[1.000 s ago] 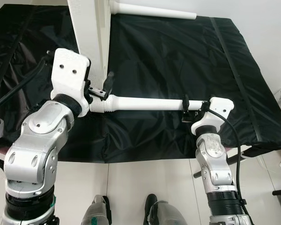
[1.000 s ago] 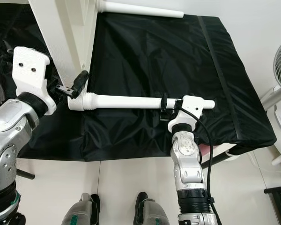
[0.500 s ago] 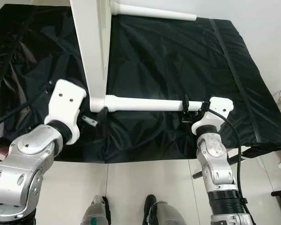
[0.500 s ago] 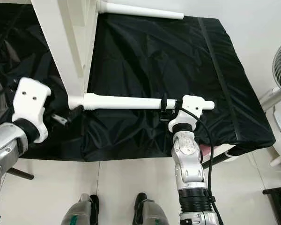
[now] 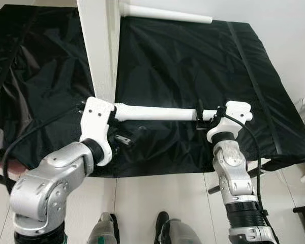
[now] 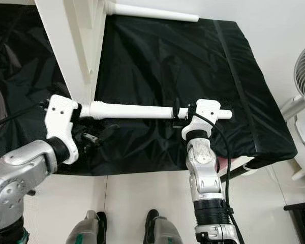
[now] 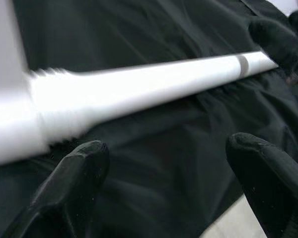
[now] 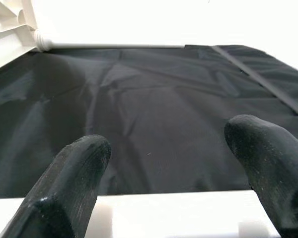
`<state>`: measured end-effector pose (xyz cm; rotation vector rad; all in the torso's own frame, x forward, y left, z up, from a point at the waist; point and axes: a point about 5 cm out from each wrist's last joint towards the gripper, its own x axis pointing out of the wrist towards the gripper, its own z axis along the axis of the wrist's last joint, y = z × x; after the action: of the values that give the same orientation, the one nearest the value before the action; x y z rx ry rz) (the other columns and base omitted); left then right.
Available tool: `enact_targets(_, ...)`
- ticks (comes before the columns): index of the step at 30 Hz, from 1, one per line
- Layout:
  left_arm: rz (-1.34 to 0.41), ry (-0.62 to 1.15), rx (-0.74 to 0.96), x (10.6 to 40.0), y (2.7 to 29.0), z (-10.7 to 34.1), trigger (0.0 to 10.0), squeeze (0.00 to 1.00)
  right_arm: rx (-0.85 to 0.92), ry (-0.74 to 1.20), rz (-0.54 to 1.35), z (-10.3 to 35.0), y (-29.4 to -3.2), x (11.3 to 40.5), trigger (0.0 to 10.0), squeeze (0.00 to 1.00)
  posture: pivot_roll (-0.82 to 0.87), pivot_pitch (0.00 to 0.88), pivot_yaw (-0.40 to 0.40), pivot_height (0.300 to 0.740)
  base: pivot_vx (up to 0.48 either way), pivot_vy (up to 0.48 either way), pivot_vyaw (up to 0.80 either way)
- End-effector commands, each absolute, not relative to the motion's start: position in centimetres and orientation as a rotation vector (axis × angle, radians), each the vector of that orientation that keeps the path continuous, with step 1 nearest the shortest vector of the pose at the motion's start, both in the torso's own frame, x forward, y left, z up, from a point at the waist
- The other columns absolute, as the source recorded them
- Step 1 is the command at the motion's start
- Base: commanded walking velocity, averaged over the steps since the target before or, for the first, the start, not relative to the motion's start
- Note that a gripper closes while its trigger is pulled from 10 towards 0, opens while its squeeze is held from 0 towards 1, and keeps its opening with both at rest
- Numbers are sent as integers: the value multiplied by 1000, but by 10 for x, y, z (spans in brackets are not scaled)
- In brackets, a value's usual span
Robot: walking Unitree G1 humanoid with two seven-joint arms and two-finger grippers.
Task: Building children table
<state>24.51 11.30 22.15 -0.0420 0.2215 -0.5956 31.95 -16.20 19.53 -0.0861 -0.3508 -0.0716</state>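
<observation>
While the white table leg [image 5: 157, 112] hangs level over the black sheet [image 5: 193, 61], the head views put the right tool [image 5: 199, 116] at the leg's outer end, fingers spread apart along it, not pinching it; the inner, threaded end sits at the corner of the white upturned table frame [image 5: 99, 51], just above the left tool [image 5: 134, 136]. Left tool is below and clear of the leg, fingers apart, holding nothing. A second leg [image 6: 152, 11] is already fixed at the frame's far corner, well away from both tools. Left wrist view: fingers [image 7: 77, 173] wide, the leg's threaded end [image 7: 54, 114] crossing just ahead of them, not touched; motion blur, so how deep the thread sits is unclear. Right wrist view: fingers [image 8: 69, 183] spread with the leg [image 8: 179, 215] lying across between their bases; can't confirm contact here. Step in hand, my read: screwing this leg into the frame corner. Next move likely needs the left tool up around the leg near the thread to steady or turn it, axis kept square to the socket.
</observation>
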Motion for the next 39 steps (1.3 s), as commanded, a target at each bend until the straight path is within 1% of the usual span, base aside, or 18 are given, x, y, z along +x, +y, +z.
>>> enact_targets(1,-648,274,-68,243,107,214,10000,0,-94,-353,-88,194,-168,319,10000,0,190,206,-65,740,0,0,0)
enact_targets(4,-651,286,-85,244,105,212,10000,0,-94,-354,-91,195,-170,319,10000,0,184,205,-62,740,0,0,0)
enact_targets(5,-660,312,-154,248,99,208,10000,0,-106,-364,-111,197,-175,319,10000,0,171,204,-56,740,0,0,0)
enact_targets(6,-660,312,-154,248,99,208,10000,0,-106,-364,-111,197,-175,319,10000,0,171,204,-56,740,0,0,0)
enact_targets(7,-662,331,-224,252,94,206,10000,0,-112,-374,-135,199,-180,318,10000,0,171,204,-56,740,0,0,0)
enact_targets(8,-662,331,-224,252,94,206,10000,0,-112,-374,-135,199,-180,318,10000,0,171,204,-56,740,0,0,0)
enact_targets(10,-660,353,-291,261,87,202,10000,0,-120,-390,-181,203,-188,319,10000,0,154,200,-50,740,0,0,0)
enact_targets(14,-640,319,-324,273,86,205,10000,0,-112,-409,-206,207,-192,321,10000,0,132,199,-48,740,0,0,0)
enact_targets(17,-628,252,-319,282,86,210,10000,0,-121,-415,-182,206,-191,320,10000,0,120,188,-46,740,0,0,0)
enact_targets(21,-613,207,-318,285,86,213,10000,0,-118,-418,-148,204,-189,317,10000,0,117,172,-46,740,0,0,0)
enact_targets(22,-592,153,-305,287,87,216,10000,0,-103,-422,-130,201,-187,313,10000,0,113,149,-37,740,0,0,0)
enact_targets(23,-592,153,-305,287,87,216,10000,0,-103,-422,-130,201,-187,313,10000,0,113,149,-37,740,0,0,0)
enact_targets(26,-528,47,-289,289,92,222,10000,0,-61,-430,-117,195,-181,304,10000,0,112,143,-36,740,0,0,0)
enact_targets(29,-519,26,-280,291,93,222,10000,0,-57,-434,-117,194,-180,304,10000,0,112,143,-36,740,0,0,0)
enact_targets(30,-502,-22,-261,287,94,221,10000,0,-50,-432,-110,189,-174,299,10000,0,116,107,-22,740,0,0,0)
enact_targets(33,-476,-138,-163,274,94,220,10000,0,-32,-411,-83,174,-160,288,10000,0,118,95,-19,740,0,0,0)
enact_targets(38,-468,-163,-156,270,95,218,10000,0,-34,-396,-67,168,-156,282,10000,0,116,91,-14,740,0,0,0)
enact_targets(39,-504,-150,-162,264,93,214,10000,0,-33,-387,-67,165,-156,278,10000,0,115,91,-13,740,0,0,0)
